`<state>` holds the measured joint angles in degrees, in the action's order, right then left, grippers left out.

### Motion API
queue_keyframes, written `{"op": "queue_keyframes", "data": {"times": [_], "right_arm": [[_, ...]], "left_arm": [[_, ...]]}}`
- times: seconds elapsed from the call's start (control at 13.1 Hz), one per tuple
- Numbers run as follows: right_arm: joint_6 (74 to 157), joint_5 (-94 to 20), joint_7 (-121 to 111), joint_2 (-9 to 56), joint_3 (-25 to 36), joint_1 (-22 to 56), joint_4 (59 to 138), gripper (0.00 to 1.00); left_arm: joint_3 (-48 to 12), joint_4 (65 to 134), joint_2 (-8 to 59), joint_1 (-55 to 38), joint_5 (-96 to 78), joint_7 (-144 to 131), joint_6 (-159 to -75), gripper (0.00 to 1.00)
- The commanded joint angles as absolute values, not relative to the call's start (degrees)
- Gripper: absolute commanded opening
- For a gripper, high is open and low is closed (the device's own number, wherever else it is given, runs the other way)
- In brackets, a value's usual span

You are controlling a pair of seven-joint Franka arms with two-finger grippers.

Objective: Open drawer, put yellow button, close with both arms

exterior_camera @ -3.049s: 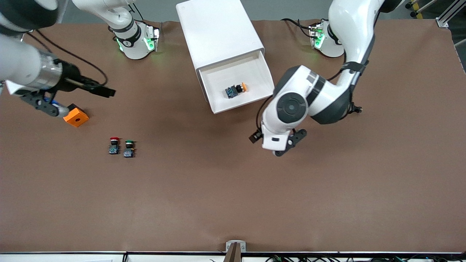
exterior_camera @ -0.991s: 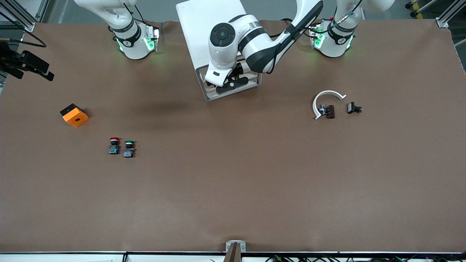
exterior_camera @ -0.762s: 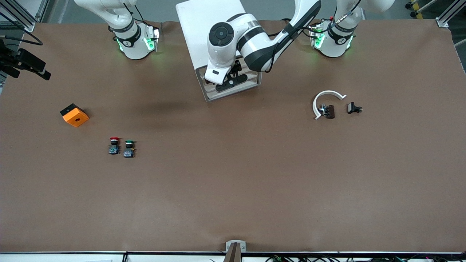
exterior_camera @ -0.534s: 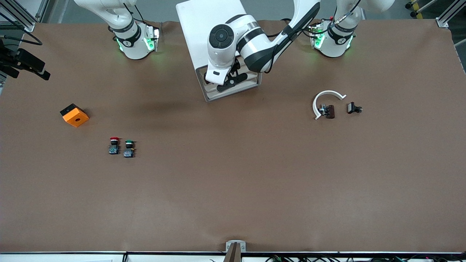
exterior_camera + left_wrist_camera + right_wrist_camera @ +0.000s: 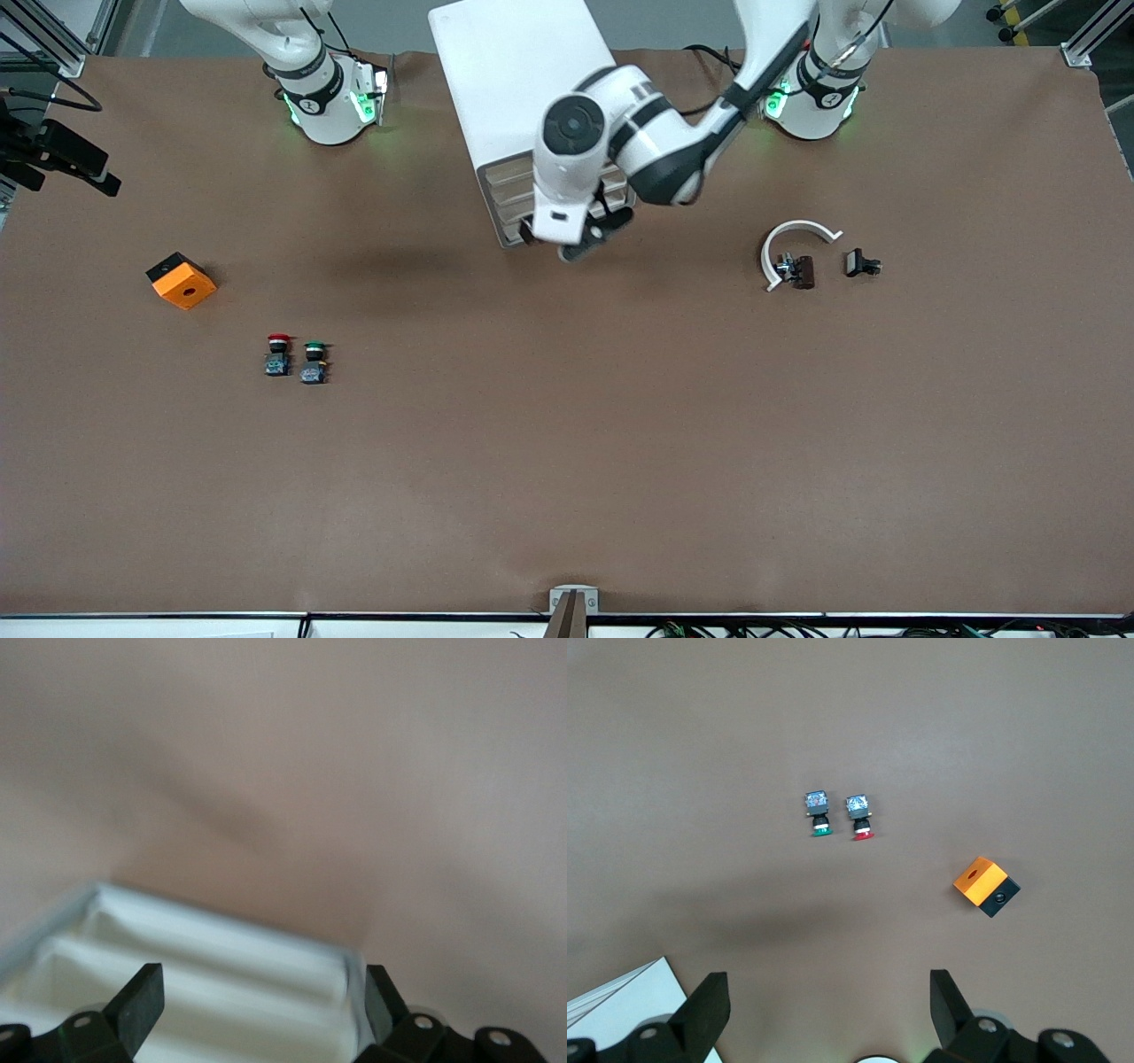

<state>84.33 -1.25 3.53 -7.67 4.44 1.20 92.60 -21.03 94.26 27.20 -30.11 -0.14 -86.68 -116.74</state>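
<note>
Even overhead light across the brown table [image 5: 567,461], soft shadow beside the cabinet [image 5: 523,80], green glow at both arm bases, left wrist view blurred, right wrist view sharp

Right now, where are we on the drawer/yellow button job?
Looks nearly done. The drawer sits flush in the cabinet, and no yellow button shows on the table, so it is presumably inside. In hand: nothing; the left gripper hangs open in front of the cabinet, and the right gripper waits open at its end of the table. Left: retract the arms.
</note>
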Motion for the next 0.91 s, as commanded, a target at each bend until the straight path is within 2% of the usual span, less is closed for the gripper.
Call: {"op": "queue_keyframes", "data": {"times": [0.0, 0.3, 0.53, 0.84], "right_arm": [[83.67, 0.35, 2.72, -6.86, 3.87, 0.62, 90.88, 1.0], [83.76, 0.35, 2.72, -6.86, 3.87, 0.44, 90.79, 1.0], [83.67, 0.09, 2.81, -6.42, 3.87, 0.44, 90.7, 1.0], [83.58, 0.09, 3.07, -5.89, 3.87, 0.53, 89.83, 1.0]], "left_arm": [[-21.27, 92.82, 25.66, -22.44, 5.6, -86.14, -113.91, 1.0], [-21.27, 91.14, 25.14, -10.75, 11.07, -79.84, -113.82, 1.0], [-21.27, 89.66, 22.77, -2.22, 11.34, -71.22, -110.31, 1.0], [-21.36, 86.48, 19.87, 4.82, 11.34, -65.23, -107.4, 1.0]]}}
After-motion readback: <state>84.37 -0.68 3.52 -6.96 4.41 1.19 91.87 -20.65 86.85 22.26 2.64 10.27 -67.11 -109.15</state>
